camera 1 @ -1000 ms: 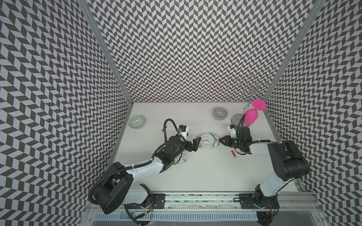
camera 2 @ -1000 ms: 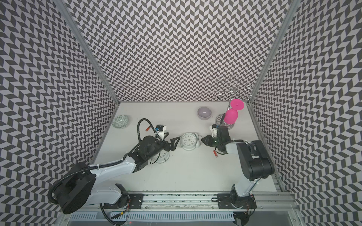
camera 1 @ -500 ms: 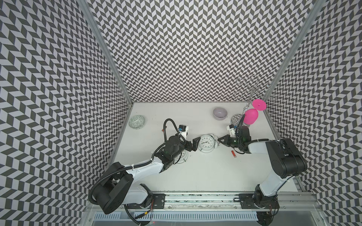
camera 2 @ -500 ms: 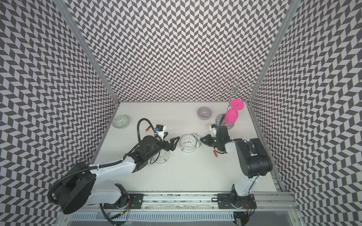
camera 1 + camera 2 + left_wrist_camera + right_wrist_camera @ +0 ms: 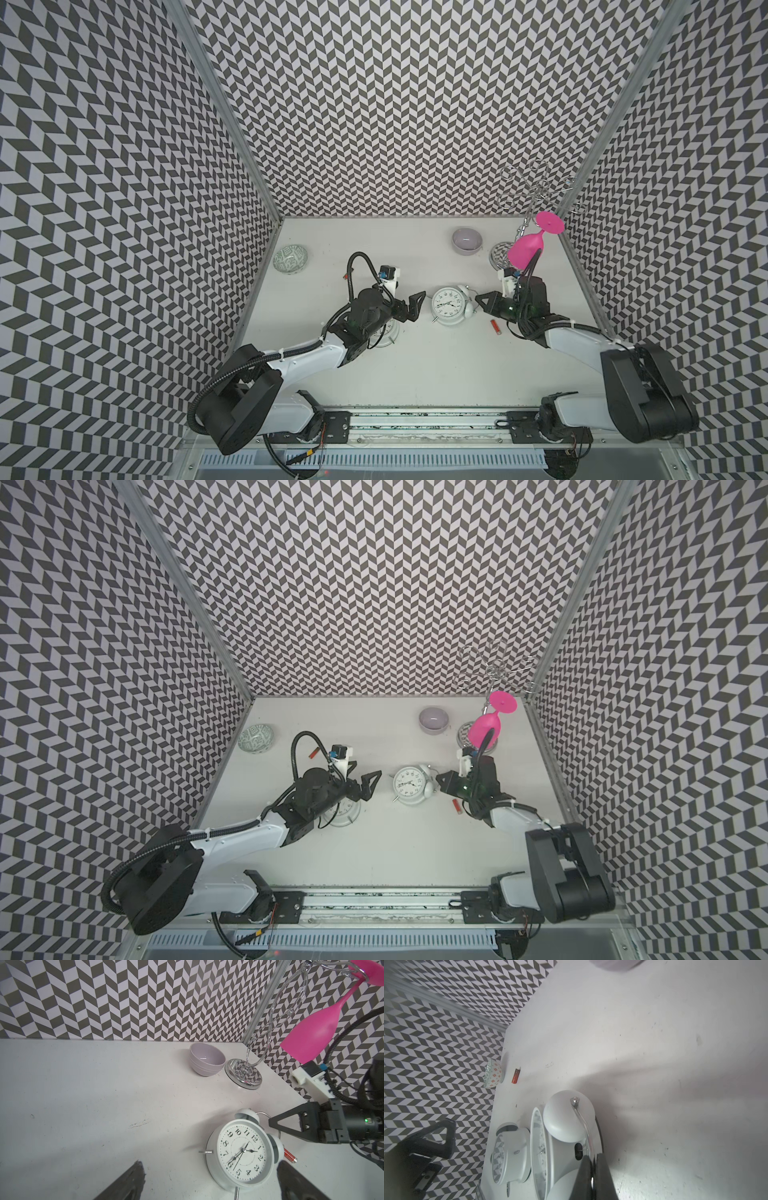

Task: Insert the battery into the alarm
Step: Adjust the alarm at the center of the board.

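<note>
A white twin-bell alarm lies tilted, face up, mid-table. My right gripper is at its bell side, and in the right wrist view the right gripper is shut on the alarm's chrome handle. A red battery lies on the table just beside that gripper. My left gripper stands open on the alarm's other side, clear of it. The alarm's face shows near one finger.
A second white alarm sits under the left arm. Another red battery lies near a patterned bowl. At the back right are a lilac bowl and a chrome rack holding a pink glass.
The right gripper's jaws have closed onto the alarm's handle. The left arm has stayed where it was, still open.
</note>
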### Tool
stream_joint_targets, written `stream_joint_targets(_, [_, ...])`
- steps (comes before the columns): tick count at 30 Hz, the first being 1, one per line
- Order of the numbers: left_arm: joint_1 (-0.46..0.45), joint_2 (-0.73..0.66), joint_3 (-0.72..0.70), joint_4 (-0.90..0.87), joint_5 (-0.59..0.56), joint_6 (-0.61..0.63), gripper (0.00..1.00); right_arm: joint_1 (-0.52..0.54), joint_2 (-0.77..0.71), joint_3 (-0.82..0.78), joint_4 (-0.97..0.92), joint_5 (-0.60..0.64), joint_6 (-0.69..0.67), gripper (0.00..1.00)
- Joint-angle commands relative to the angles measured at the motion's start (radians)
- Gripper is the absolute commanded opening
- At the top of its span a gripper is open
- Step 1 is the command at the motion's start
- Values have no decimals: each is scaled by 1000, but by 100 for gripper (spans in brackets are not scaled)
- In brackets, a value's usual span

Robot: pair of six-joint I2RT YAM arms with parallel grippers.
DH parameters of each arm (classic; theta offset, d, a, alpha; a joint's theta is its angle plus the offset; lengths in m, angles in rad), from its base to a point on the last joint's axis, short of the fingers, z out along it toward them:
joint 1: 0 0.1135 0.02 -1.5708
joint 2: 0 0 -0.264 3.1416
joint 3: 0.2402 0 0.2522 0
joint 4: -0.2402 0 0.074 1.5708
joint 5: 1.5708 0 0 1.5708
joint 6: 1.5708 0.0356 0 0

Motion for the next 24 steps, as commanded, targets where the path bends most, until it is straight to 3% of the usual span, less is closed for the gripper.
stream_joint_targets(1, [6, -20, 19, -4, 8, -18, 99, 18, -105, 22, -29, 172, -11, 0])
stream_joint_targets(10, [5, -23, 55, -78, -7, -54, 99, 189, -183, 207, -265, 551, -169, 0])
stream_joint_targets(19, [12, -14, 60, -90, 12, -92, 99, 353, -60, 388, -353, 895, -343, 0])
stream_joint_targets(24, [56, -2, 75, -151, 23, -149, 99, 418, 21, 423, -344, 999, -404, 0])
